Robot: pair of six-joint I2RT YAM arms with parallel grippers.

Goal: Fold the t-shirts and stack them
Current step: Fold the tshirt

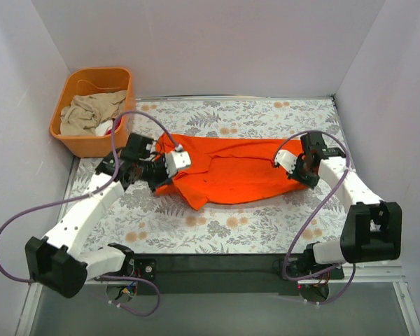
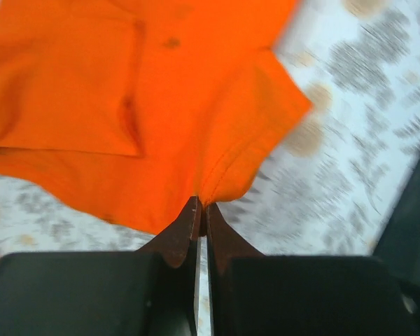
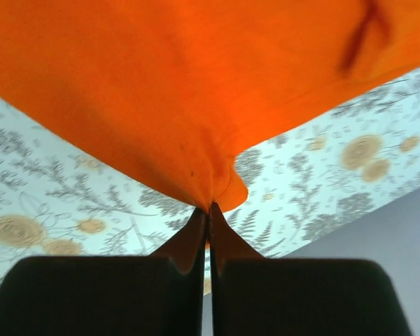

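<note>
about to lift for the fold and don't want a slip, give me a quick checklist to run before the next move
1. left pincer shut on the orange t-shirt edge: ok
2. right pincer shut on the shirt's opposite end: ok
3. shirt lying flat between them: not ok, bunched and creased
4. shirt apart from the orange tub: ok
5. beige cloth in the tub is another t-shirt: cannot tell

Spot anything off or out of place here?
Nothing spilled or damaged. The orange t-shirt is rumpled and askew over the tablecloth, pinched at opposite ends by the left gripper and right gripper. Beige cloth heaped in the tub.
</note>
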